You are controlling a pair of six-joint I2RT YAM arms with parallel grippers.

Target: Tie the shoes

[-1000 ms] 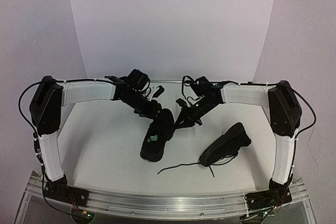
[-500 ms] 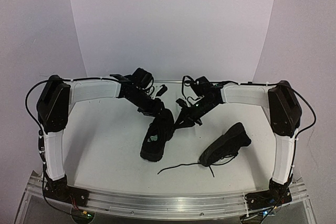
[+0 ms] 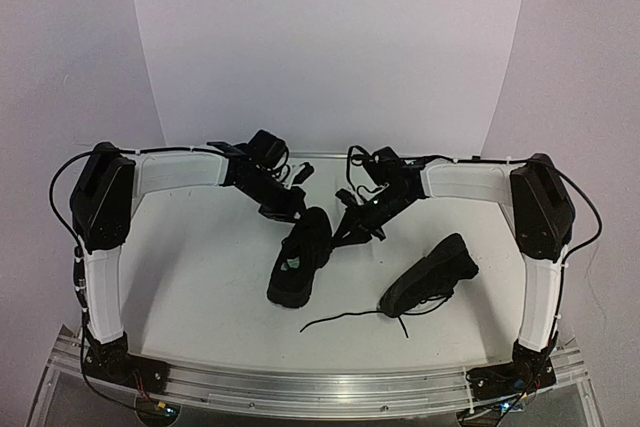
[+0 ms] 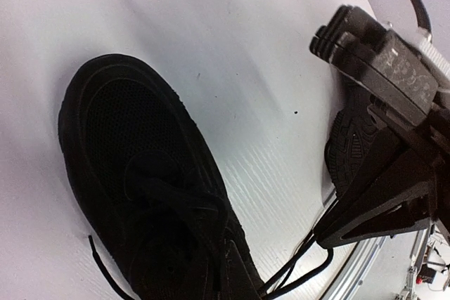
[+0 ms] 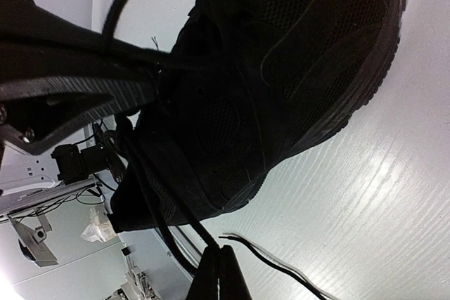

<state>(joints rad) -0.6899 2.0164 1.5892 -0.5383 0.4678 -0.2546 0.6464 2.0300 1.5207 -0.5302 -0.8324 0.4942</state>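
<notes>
Right tool (image 5: 221, 254): fingers pressed together, clamped on a thin black lace (image 5: 200, 235) that runs up to the shoe.
Left tool (image 3: 292, 209): closed, just beside the far end of the same shoe; I cannot tell if it pinches a lace.
Shoe in work: all-black low-top sneaker (image 3: 298, 259), in the middle of the white counter (image 3: 200, 277), between both tools.
Other shoe: second black sneaker (image 3: 432, 273), to the right, tipped on its side, with its loose lace (image 3: 340, 319) on the counter.
Step, as I judge: starting the knot. Pull the ends apart evenly and low, so the sneaker does not slide or lift.
</notes>
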